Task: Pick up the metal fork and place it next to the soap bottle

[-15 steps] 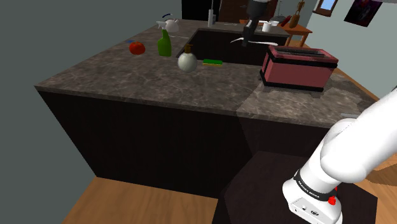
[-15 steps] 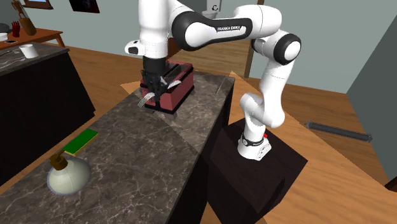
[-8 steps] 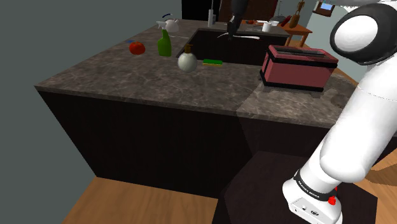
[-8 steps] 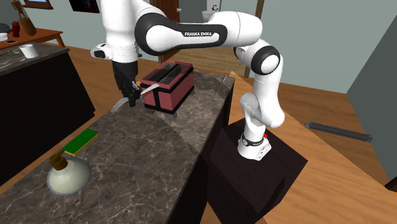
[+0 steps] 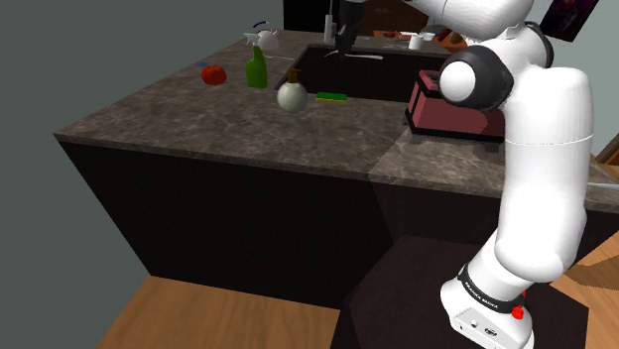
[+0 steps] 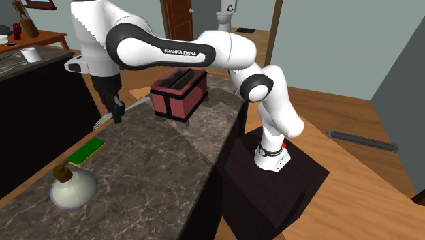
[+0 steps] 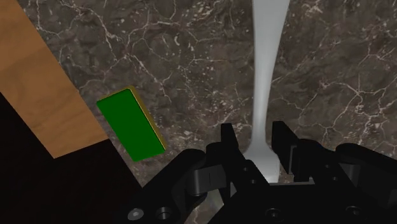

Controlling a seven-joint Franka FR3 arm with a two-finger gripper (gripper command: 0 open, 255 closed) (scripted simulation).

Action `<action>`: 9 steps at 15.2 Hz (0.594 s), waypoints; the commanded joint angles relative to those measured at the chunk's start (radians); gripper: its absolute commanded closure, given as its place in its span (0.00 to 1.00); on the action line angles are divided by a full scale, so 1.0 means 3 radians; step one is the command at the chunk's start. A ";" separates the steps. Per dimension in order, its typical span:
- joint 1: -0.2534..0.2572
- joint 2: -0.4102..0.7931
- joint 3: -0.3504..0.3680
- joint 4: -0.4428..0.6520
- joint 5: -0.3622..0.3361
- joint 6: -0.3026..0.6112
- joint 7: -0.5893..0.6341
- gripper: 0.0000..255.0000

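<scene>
Gripper clasps fork (seemingly above counter).

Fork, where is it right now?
The fork is clasped in the gripper above the counter; in the second exterior view, left of the toaster, near the sponge.

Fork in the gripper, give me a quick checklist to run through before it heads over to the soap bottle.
1. Grip: the gripper is shut on the fork, with a finger on either side of the handle: ok.
2. Clearance: the fork hangs above the counter in the second exterior view: ok.
3. Target: the soap bottle stands upright: ok.
4. Landing spot: there is bare counter beside the bottle: ok.
5. Low path: the green sponge lies between the gripper and the bottle: not ok, so it is probably best to keep height.
6. Firmness of the grip: cannot tell.
</scene>
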 commanded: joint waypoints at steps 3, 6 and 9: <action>0.0057 -0.0128 -0.0003 -0.0403 -0.0037 0.0280 0.0005 1.00; 0.0095 -0.0224 -0.0005 -0.0692 -0.0063 0.0474 0.0011 1.00; 0.0123 -0.0297 -0.0005 -0.0940 -0.0084 0.0651 0.0016 1.00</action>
